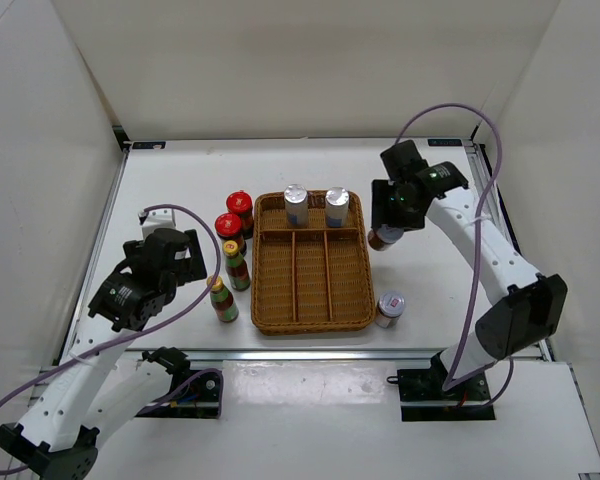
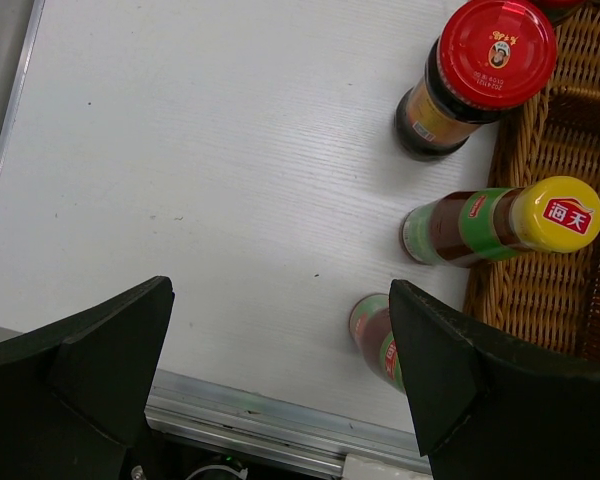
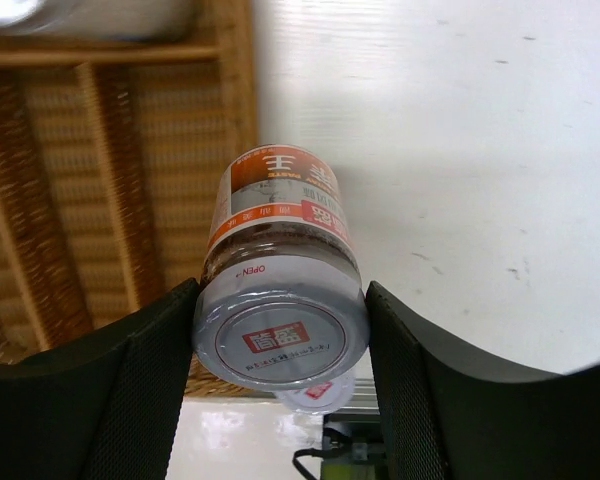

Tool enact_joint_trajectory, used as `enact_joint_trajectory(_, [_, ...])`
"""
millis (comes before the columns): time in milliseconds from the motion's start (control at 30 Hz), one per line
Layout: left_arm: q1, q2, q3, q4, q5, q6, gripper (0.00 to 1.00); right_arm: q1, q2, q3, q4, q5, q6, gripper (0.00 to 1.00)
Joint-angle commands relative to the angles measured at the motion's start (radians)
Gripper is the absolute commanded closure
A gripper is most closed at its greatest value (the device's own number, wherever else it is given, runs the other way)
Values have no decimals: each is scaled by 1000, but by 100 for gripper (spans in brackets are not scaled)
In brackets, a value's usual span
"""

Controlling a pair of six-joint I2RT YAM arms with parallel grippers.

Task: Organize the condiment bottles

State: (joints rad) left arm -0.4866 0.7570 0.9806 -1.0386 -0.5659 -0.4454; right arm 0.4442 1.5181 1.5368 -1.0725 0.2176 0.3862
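Between the right jaws a silver-capped shaker (image 3: 280, 290) is clamped near its cap, just beside the wicker tray (image 3: 80, 200) rim; that arm reaches forward, wrist turned down. The left jaws gape wide and empty above the bench (image 2: 230, 180), with a yellow-capped bottle (image 2: 372, 335) beside one finger.

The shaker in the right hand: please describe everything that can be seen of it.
The shaker is a small clear jar with brown grains inside, an orange-and-white label with red characters, and a silver cap bearing a red logo. The right hand grips it at the cap, one finger on each side. It is outside the wicker tray, beside its right wall; whether it touches the table is unclear.
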Motion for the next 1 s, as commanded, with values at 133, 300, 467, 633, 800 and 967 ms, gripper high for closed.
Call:
enact_joint_trajectory(133, [-3, -1, -2, 9, -23, -4, 1, 123, 77, 109, 20, -24, 3, 100])
enact_joint_trajectory(300, [-3, -13, -2, 9, -23, -4, 1, 133, 155, 109, 92, -37, -6, 100])
enact_joint_trajectory(467, [-3, -22, -2, 9, -23, -4, 1, 142, 243, 109, 112, -56, -6, 97])
enact_joint_trajectory(633, [-3, -22, -2, 9, -23, -4, 1, 142, 315, 100, 123, -81, -18, 92])
enact_joint_trajectory(800, [-3, -22, -2, 9, -23, -4, 1, 142, 333, 49, 132, -90, 5, 92])
enact_joint_trajectory(967, [-3, -2, -2, 9, -23, -4, 1, 142, 314, 29, 119, -90, 16, 10])
